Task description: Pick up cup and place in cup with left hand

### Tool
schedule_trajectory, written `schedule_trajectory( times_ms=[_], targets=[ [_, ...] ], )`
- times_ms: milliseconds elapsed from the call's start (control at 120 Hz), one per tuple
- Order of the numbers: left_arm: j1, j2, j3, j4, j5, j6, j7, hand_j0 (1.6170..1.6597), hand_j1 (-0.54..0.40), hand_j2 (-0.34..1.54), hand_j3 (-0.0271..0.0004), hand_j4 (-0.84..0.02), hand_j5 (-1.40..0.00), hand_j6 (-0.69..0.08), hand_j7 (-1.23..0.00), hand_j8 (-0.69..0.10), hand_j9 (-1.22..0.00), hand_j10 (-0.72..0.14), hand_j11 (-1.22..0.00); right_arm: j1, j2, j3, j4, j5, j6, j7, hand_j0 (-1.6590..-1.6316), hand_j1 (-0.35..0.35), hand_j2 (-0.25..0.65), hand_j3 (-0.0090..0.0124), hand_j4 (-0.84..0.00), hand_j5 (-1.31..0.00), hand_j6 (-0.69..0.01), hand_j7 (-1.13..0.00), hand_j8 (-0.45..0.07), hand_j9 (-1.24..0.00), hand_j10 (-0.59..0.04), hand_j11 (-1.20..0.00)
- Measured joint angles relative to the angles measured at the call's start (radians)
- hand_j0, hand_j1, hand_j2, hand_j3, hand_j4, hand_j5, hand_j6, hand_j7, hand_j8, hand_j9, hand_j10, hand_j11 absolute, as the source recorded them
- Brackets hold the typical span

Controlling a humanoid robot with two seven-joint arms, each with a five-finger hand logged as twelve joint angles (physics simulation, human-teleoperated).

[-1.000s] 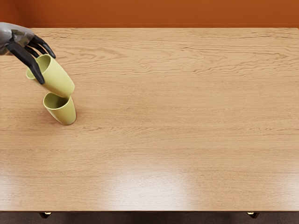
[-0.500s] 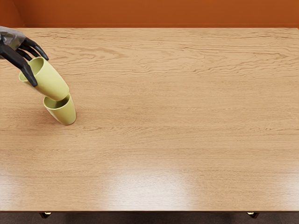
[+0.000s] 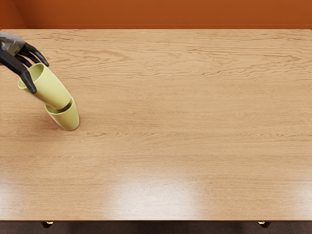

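We see the upper yellow-green cup (image 3: 52, 87) in the air, held by the left hand (image 3: 13, 48). Its open top points up and toward the left side of our view, and it looks more tipped than the cup below. Its bottom is right over the mouth of the lower yellow-green cup (image 3: 69, 120), and it hides part of that mouth. We cannot tell if the bottom is inside yet. The lower cup stands up on the wooden table (image 3: 170, 126), over on the left.

The fingers are partly bent around the upper cup. We see the thumb (image 3: 29, 83) on the near side and the other fingers (image 3: 38, 54) by the far side of the rim, with the cup between them.

The table is light brown with wavy wood lines, and it has a white shiny patch (image 3: 156, 197) near the front edge. Behind it we see an orange wall (image 3: 170, 13). Below the front edge there is a dark floor (image 3: 156, 228).

Now we look at the picture from just before. The hand and the upper cup are a bit higher in our view, and we see more of the lower cup's dark inside. The lower cup is in the same spot.
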Motion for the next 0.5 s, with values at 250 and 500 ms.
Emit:
schedule_trajectory(
  times_ms=[250, 500],
  targets=[
    [-0.002, 0.014, 0.010, -0.003, 0.000, -0.002, 0.000, 1.6563, -0.279, 0.88, 0.0000, -0.584, -0.92, -0.335, -0.93, -0.282, -0.91, -0.432, -0.89, 0.000, 0.000, 0.000, 0.000, 0.000, 0.000, 0.000, -1.6581, -0.314, -0.006, 0.0000, -0.029, -0.04, -0.029, -0.04, -0.029, -0.04, -0.029, -0.04],
    [-0.002, 0.021, 0.015, -0.002, 0.000, -0.010, 0.000, 1.6562, -0.275, 0.90, 0.0000, -0.597, -0.92, -0.359, -0.93, -0.298, -0.92, -0.450, -0.90, 0.000, 0.000, 0.000, 0.000, 0.000, 0.000, 0.000, -1.6581, -0.314, -0.006, 0.0000, -0.029, -0.04, -0.029, -0.04, -0.029, -0.04, -0.029, -0.04]
  ],
)
